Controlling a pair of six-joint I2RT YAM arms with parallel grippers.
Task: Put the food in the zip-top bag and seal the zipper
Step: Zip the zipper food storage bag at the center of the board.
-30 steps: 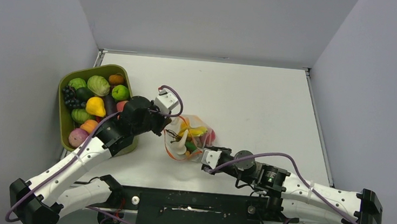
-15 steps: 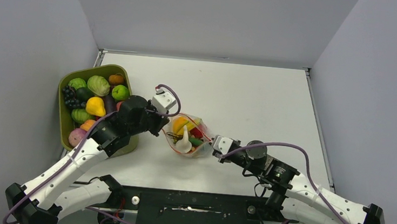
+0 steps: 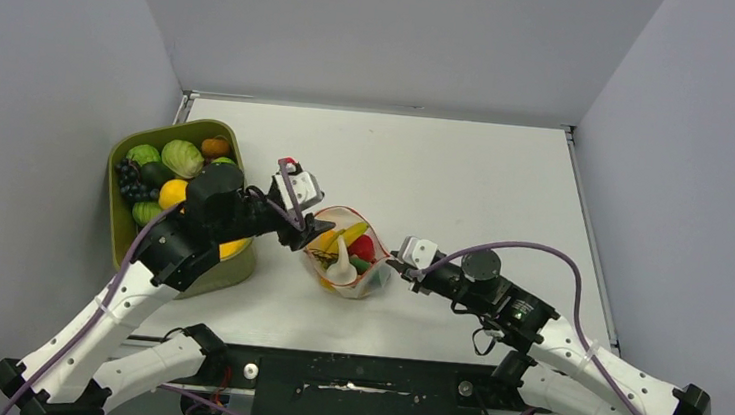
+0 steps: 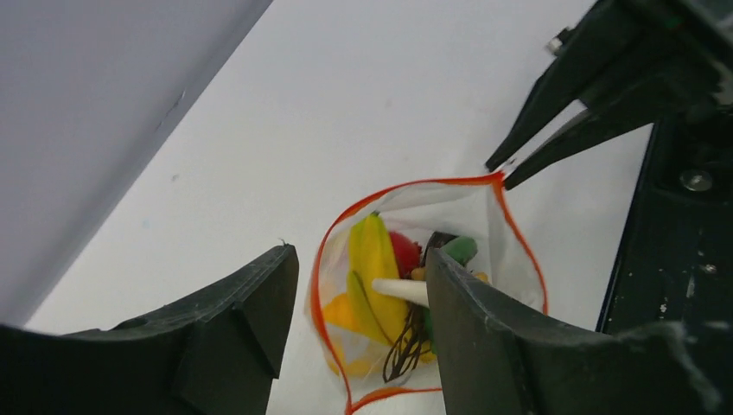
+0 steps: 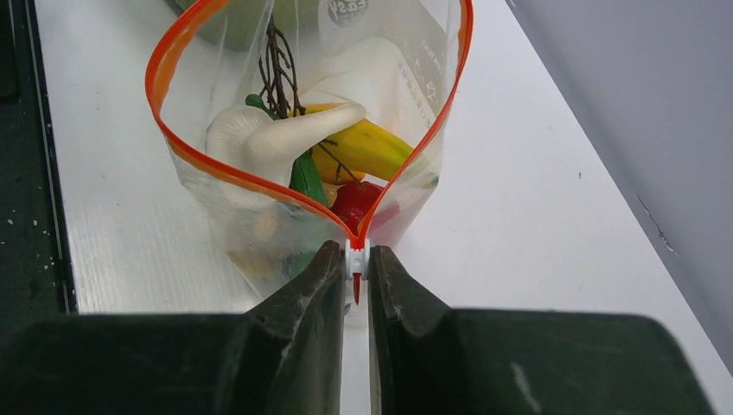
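Observation:
The zip-top bag (image 3: 344,256) stands open in the middle of the table, its mouth a wide loop. Inside it lies food: a yellow banana (image 5: 367,147), a red piece (image 5: 354,201), a white piece (image 5: 285,134) and a green piece. The zipper (image 5: 156,73) is the orange strip round the mouth. My right gripper (image 5: 355,262) is shut on the white slider at its near end, at the bag's right side (image 3: 396,266). My left gripper (image 4: 359,259) is open just above the bag's left rim (image 3: 306,234) and holds nothing.
An olive-green tray (image 3: 172,129) at the left holds more food (image 3: 181,158), and my left arm passes over its near end. Grey walls close in the table on three sides. The black base rail lies along the near edge.
My left gripper has opened, let go of the bag's left rim and risen. My right gripper has shut on the slider and moved right and away.

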